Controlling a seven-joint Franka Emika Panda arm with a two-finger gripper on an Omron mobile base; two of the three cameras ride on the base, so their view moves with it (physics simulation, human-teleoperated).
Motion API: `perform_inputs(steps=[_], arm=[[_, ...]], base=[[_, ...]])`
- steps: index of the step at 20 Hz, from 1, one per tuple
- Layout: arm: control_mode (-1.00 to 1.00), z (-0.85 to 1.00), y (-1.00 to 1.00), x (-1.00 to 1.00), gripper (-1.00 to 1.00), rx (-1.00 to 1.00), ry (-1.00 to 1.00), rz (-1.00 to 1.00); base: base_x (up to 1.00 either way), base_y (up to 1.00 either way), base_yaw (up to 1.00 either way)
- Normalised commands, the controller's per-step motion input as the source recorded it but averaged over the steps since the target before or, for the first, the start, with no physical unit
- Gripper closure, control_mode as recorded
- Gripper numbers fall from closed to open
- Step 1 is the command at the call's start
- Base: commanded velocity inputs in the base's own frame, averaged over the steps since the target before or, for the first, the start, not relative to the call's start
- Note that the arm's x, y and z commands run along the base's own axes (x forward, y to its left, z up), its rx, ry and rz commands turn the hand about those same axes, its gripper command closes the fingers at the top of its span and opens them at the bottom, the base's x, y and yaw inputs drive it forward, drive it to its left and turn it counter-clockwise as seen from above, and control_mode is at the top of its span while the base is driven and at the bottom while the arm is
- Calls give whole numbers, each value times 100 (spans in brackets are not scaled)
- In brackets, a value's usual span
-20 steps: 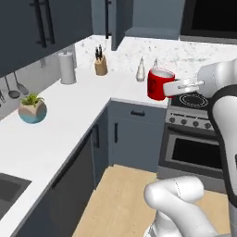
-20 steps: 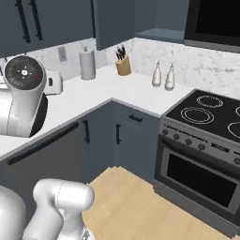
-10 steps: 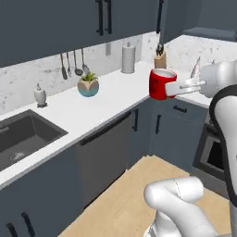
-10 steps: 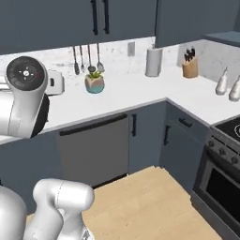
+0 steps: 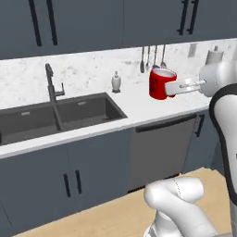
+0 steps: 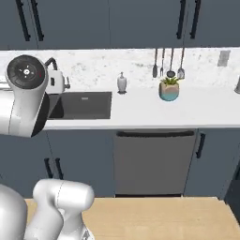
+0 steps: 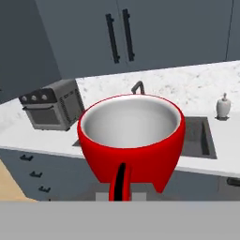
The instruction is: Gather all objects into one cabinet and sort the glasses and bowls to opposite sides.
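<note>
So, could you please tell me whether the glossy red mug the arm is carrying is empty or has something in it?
Empty. The hand view looks straight into the glossy red mug, and its pale inside is bare to the bottom.

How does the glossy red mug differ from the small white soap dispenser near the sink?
The glossy red mug is held in the air by the gripper; the white soap dispenser stands on the counter. The mug is wide and open-topped; the dispenser is narrower and closed by a pump. Both are upright.
</note>
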Motion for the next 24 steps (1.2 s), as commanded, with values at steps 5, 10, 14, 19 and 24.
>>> perform_inputs(steps=[5,10,14,19,24], arm=[[100,0,0,0,100,0,0,0],[100,0,0,0,100,0,0,0],[100,0,0,0,100,0,0,0],[100,0,0,0,100,0,0,0],[100,0,0,0,100,0,0,0]], base=[[-26,0,73],[-24,2,65],[0,55,60],[15,75,59],[83,74,39]])
